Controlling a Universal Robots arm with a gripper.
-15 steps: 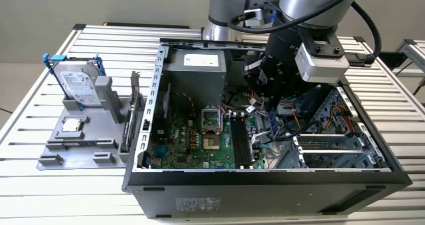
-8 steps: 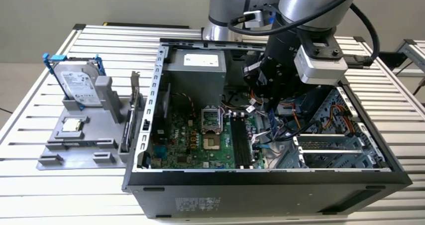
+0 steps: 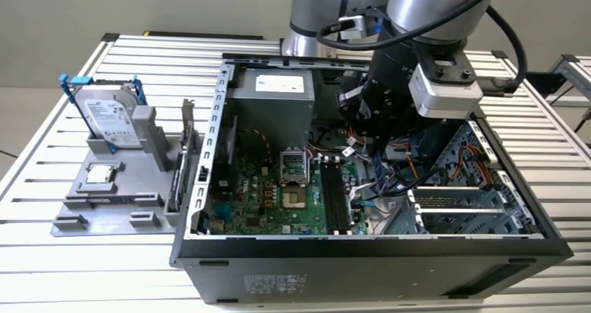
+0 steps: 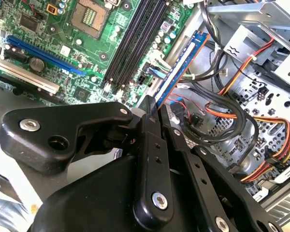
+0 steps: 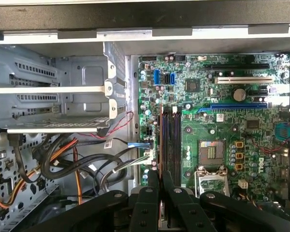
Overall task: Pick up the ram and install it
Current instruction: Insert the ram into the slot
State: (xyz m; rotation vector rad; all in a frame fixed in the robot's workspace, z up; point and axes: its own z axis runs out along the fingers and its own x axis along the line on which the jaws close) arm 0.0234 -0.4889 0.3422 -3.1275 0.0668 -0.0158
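Holding the ram on edge, my gripper is clamped shut on it, one finger against each flat face, inside the open computer case. In both wrist views the stick runs parallel to the black memory slots on the green motherboard. It sits just beside them, on the side toward the loose cables. Its lower edge hangs well above the slots and touches none. I judge the ram light and stiff but fragile: a thin board that could flex or crack if twisted, with a contact edge and chips best left untouched. Its flat faces offer little friction, so a firm pinch across them near the upper edge, kept square to the slot, seems the safest hold.
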